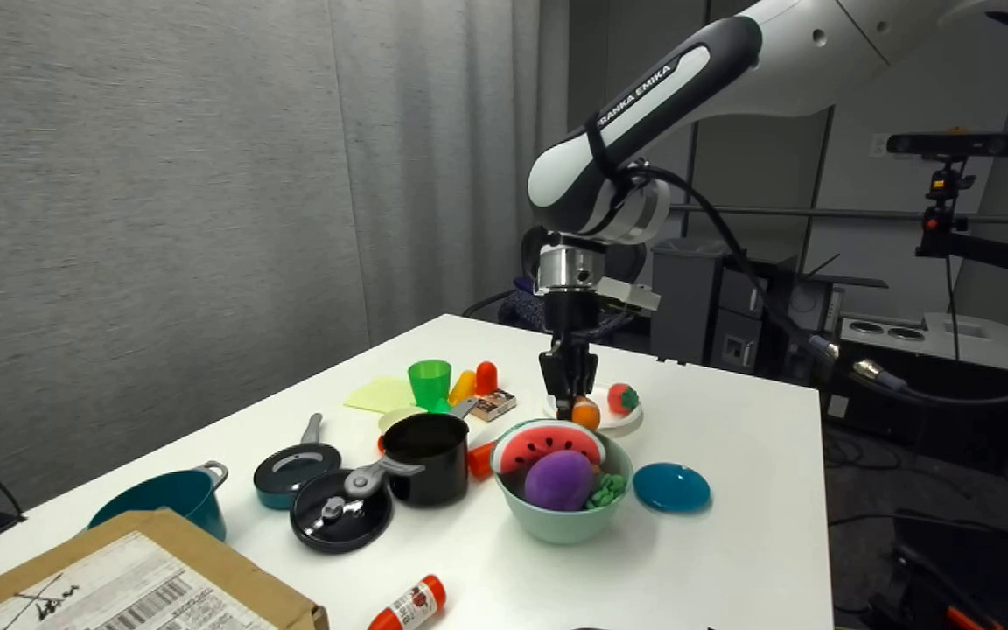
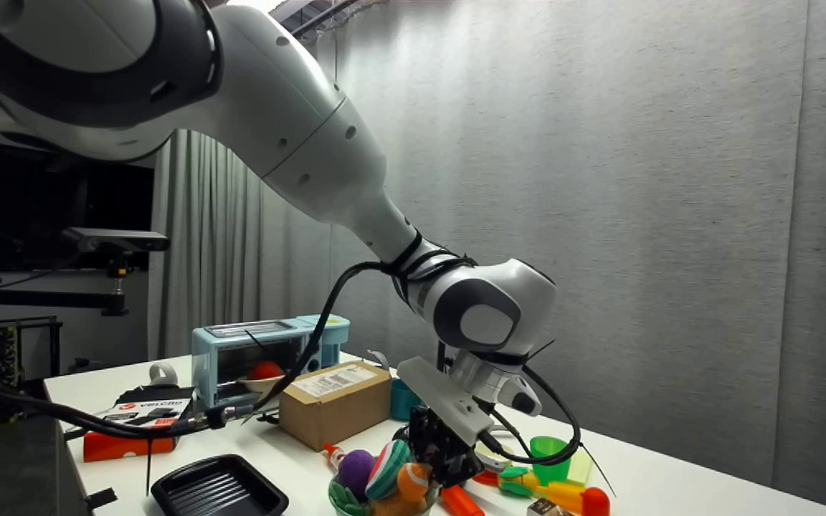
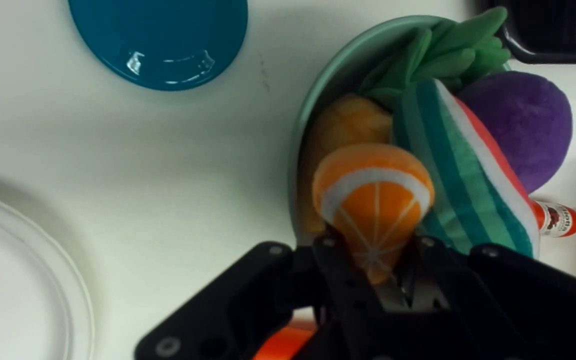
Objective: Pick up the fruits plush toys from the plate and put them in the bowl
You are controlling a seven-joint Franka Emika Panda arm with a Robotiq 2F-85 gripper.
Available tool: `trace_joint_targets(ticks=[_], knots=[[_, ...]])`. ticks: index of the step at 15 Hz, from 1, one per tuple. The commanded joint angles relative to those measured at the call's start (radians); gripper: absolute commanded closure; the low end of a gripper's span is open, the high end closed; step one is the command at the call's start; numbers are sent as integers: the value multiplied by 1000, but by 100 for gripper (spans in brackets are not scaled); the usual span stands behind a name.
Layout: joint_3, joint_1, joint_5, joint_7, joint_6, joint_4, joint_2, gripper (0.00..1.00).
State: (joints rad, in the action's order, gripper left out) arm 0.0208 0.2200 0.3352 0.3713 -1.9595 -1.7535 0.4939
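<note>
My gripper (image 3: 375, 250) is opening to let go of the orange plush (image 3: 373, 195), which is still between its fingers. The plush is at the far side of the mint-green bowl (image 3: 304, 125), over its rim or inside; the exact height is unclear. The bowl also shows in an exterior view (image 1: 561, 525). It holds a watermelon-slice plush (image 1: 548, 444), a purple plush (image 1: 559, 481), a yellow-orange plush (image 3: 353, 122) and a leafy green plush (image 3: 448, 57). The white plate (image 1: 626, 422) stands behind the bowl with a red strawberry plush (image 1: 620, 398) on it; the wrist view shows only the plate's bare part.
A blue disc (image 1: 672, 487) lies beside the bowl. A black pot (image 1: 427, 464), a black lid (image 1: 342, 516) and a green cup (image 1: 430, 383) stand on the bowl's other side. A black tray (image 2: 219, 487), a cardboard box (image 2: 334, 408) and a red-capped bottle (image 1: 412, 604) are nearby.
</note>
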Motion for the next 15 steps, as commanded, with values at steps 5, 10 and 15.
trace_joint_targets(ticks=[5, 10, 15], knots=[[3, -3, 0, 30, 19, -12, -5, 16], [1, -10, -16, 33, -1, -4, -19, 0], [-21, -23, -71, -24, -14, 62, -12, 0]])
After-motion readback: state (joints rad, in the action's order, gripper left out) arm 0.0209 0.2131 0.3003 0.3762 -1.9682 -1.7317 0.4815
